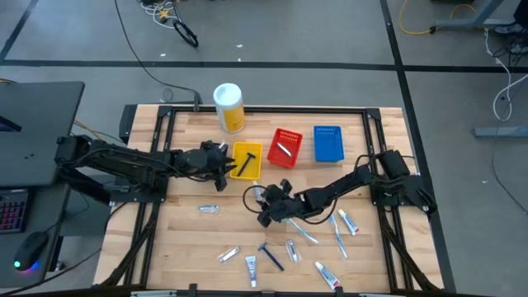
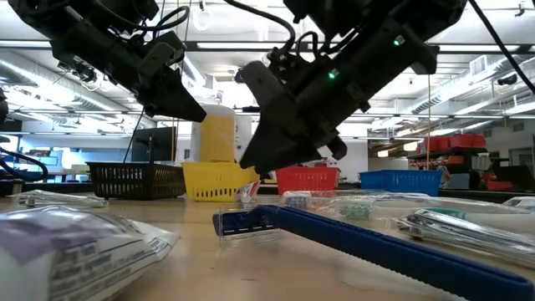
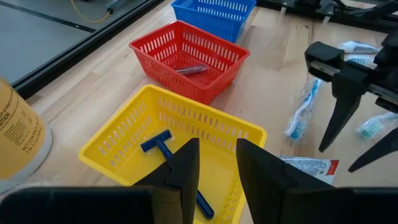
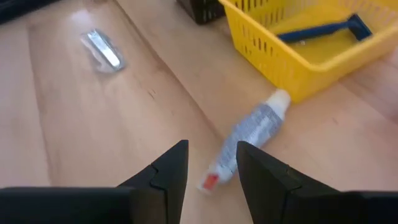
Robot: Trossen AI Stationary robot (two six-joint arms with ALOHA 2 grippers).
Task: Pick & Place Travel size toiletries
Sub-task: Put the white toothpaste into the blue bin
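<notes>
Yellow basket [image 1: 247, 158], centre-top of the high view, already has one dark blue razor [image 3: 174, 165] in it; red basket [image 1: 285, 148] to its right holds one silvery nail clipper; blue basket [image 1: 328, 143] looks empty as far as I can tell. So two items sorted, most still out. Left on the wooden worktop [image 1: 181, 239]: white tube [image 4: 249, 138] lying just beside the yellow basket, a nail clipper in a clear plastic bag left of centre, and a scatter of tubes, toothbrushes and another razor [image 1: 270, 256] along the lower-centre and lower-right of the high view. Right gripper [image 4: 210, 165] hangs just above that white tube, fingers spread, nothing between them; my read is it's the next pick. Left gripper [image 3: 214, 168] hovers over the yellow basket's near rim, fingers parted with a narrow gap, empty. Judgement: early stage, roughly a dozen items still to place.
</notes>
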